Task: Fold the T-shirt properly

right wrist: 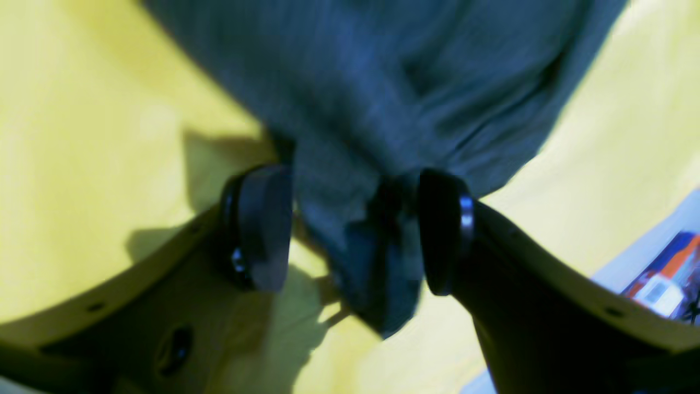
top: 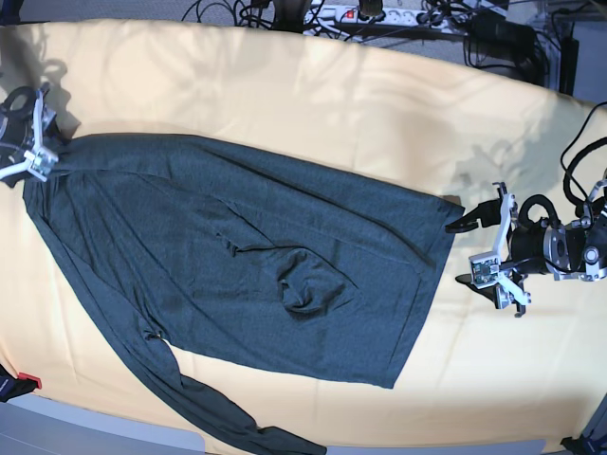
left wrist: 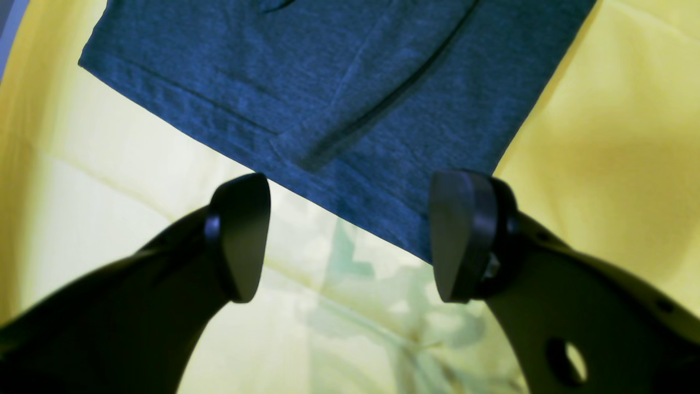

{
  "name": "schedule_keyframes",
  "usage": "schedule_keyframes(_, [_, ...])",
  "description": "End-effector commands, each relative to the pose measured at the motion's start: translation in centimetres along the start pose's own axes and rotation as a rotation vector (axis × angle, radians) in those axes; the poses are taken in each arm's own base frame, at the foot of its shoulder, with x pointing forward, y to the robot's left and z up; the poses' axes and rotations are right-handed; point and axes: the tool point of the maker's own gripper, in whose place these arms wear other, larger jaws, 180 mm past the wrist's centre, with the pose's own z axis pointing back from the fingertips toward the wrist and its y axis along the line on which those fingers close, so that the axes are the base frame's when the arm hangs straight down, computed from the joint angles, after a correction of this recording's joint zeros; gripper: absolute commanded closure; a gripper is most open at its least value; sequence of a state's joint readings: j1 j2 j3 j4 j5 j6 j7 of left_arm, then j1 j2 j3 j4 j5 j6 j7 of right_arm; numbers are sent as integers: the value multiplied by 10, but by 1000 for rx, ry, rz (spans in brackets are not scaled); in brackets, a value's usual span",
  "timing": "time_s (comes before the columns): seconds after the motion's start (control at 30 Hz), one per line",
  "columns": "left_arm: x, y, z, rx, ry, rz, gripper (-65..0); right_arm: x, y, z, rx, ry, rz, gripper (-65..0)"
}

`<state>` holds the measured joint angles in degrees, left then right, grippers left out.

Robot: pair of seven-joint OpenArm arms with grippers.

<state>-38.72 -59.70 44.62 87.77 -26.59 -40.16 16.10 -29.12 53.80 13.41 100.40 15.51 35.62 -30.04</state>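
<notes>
The dark heathered T-shirt lies spread on the pale yellow cloth, with a long sleeve trailing to the front edge. My right gripper is at its far left corner. In the right wrist view the gripper is open over a bunched fold of the T-shirt, which lies on the cloth. My left gripper is open and empty just right of the shirt's hem corner. In the left wrist view the hem lies just ahead of the gripper, its corner beside the right finger.
The yellow cloth covers most of the table. Cables and a power strip lie beyond the far edge. A small red item sits at the front left edge. A wrinkled bump rises mid-shirt.
</notes>
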Motion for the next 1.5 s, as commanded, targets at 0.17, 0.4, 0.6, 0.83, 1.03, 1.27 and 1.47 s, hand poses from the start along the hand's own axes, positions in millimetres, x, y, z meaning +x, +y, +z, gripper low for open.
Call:
schedule_keyframes(0.17, [10, 12, 9, 34, -30, -12, -449, 7, -20, 8, -35, -57, -15, -377])
schedule_keyframes(0.4, [13, 11, 6, 30, -39, -13, -449, -13, -31, 0, -85, -55, -50, -336])
schedule_keyframes(0.6, [13, 11, 6, 30, -38, -13, -449, -8, -25, -3, -77, -97, -74, -312])
schedule_keyframes(0.83, [13, 11, 6, 29, -38, -13, -449, -8, -38, -9, -140, -98, -62, -312])
schedule_keyframes(1.03, [13, 11, 6, 29, -38, -13, -449, -14, -42, -12, -139, -98, -82, -18])
schedule_keyframes(1.27, [12, 12, 7, 32, -31, -16, -449, -17, -33, -12, -87, -59, -53, 0])
schedule_keyframes(1.47, [6, 13, 12, 38, -11, -14, -449, -26, -1, -3, 20, 44, -5, 0])
